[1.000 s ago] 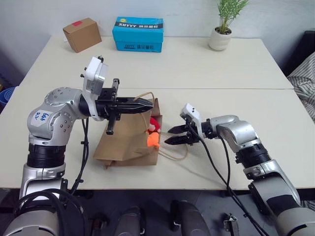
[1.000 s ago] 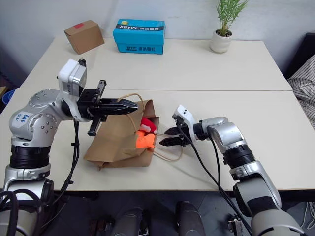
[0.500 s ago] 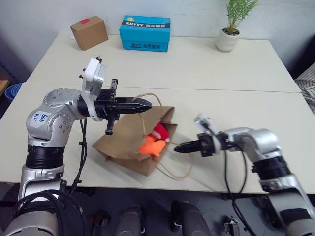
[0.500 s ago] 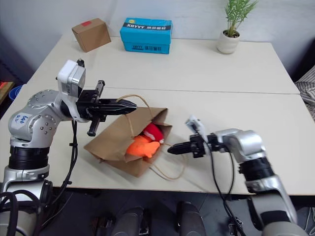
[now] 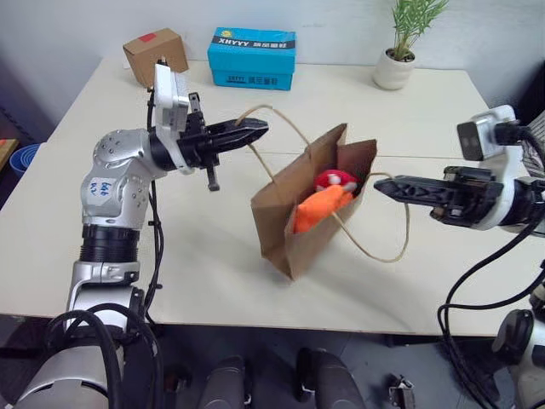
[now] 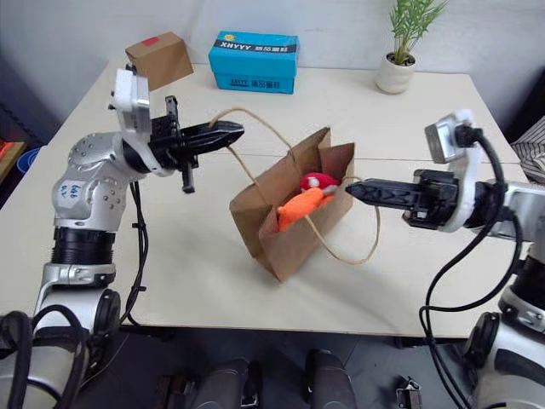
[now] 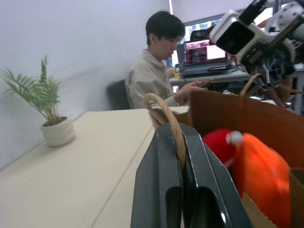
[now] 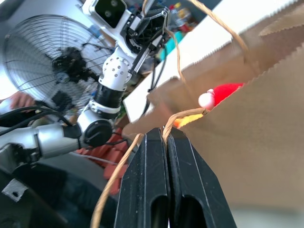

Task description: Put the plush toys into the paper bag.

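The brown paper bag [image 5: 294, 217] stands tilted on the table with its mouth held open between my two arms. Inside it lie both plush toys, the orange one [image 5: 319, 207] and the red one [image 5: 334, 180] with a white pompom. My left gripper [image 5: 260, 128] is shut on one looped tan handle [image 7: 166, 114], up and to the left of the bag. My right gripper [image 5: 379, 183] is shut on the other handle [image 5: 387, 247], just right of the bag's rim. In the right wrist view the red toy [image 8: 225, 92] peeks over the bag's edge.
A blue box [image 5: 251, 58], a small cardboard box [image 5: 155, 55] with a red sticker and a potted plant [image 5: 400, 51] stand along the table's far edge. A person [image 7: 152, 71] sits at a laptop beyond the table in the left wrist view.
My right gripper shut on the lower handle and swung up and to the right. The left gripper rose with its handle. The bag went from lying flat to standing with its mouth spread.
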